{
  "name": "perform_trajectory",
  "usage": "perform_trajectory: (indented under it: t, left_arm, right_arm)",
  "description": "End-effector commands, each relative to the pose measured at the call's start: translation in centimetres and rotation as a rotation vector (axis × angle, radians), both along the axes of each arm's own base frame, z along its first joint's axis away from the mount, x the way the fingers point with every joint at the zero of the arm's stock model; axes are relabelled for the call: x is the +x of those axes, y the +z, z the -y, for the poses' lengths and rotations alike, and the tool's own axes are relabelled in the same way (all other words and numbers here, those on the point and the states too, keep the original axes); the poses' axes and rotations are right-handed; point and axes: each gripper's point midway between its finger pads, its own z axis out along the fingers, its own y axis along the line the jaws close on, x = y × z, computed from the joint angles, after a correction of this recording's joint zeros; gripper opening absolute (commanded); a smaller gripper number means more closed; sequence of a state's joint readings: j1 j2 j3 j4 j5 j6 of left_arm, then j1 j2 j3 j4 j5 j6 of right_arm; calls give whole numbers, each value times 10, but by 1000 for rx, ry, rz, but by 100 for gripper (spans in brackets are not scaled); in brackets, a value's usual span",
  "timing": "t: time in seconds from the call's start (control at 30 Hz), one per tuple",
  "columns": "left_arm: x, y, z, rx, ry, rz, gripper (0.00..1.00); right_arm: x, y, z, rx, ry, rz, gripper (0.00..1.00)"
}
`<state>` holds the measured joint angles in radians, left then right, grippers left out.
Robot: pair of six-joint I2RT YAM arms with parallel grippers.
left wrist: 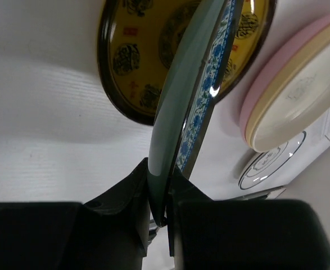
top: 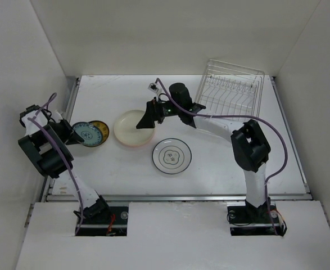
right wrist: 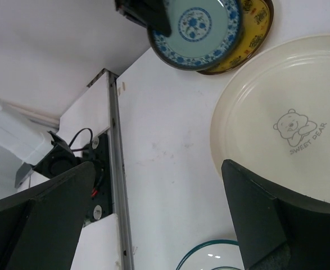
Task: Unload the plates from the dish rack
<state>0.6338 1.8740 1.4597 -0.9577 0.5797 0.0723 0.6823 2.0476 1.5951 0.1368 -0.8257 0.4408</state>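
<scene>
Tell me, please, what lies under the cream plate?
A pink plate's rim peeks out beneath the cream plate; its middle, and anything between them, is covered.

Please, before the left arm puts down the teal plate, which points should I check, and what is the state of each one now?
1. Left hand shut on the rim of the teal plate: ok.
2. Teal plate above the mustard plate: ok, tilted.
3. Teal plate touching the mustard plate: cannot tell.
4. Right hand open, holding nothing: ok.
5. Cream plate resting on the pink plate: ok.
6. Dish rack free of plates: ok, none seen from above.
</scene>
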Motion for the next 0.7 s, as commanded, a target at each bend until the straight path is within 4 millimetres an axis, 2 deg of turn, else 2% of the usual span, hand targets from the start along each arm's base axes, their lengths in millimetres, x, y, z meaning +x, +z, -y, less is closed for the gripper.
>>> perform_trajectory:
  t: [0.0,0.03,0.23,0.3,0.4,0.47,0.6,0.67]
  left_arm:
    - [16,14,1,-20,7,30,0]
    - [14,12,-1,-5,9,20,0]
    - [25,-17,6,9,-45,-80,2]
    - [22,-23,6,1,-46,-111,17]
    - [19,-29,6,16,-46,-151,51]
    - [15,-33,5,23,-47,-177,56]
    - [11,-32,2,39,-55,-194,57]
    - [9,-25,1,60,-62,-185,59]
  right_arm:
    - [-11,32,4,38,20,79,100]
    - [-12,28,5,31,22,79,100]
    - [-16,34,7,40,32,86,100]
    - [-17,39,8,46,32,93,100]
    - [-20,39,10,41,32,87,100]
    - [-20,39,10,41,34,96,100]
    - [-20,39,10,41,34,96,100]
    - [-21,44,11,46,34,103,100]
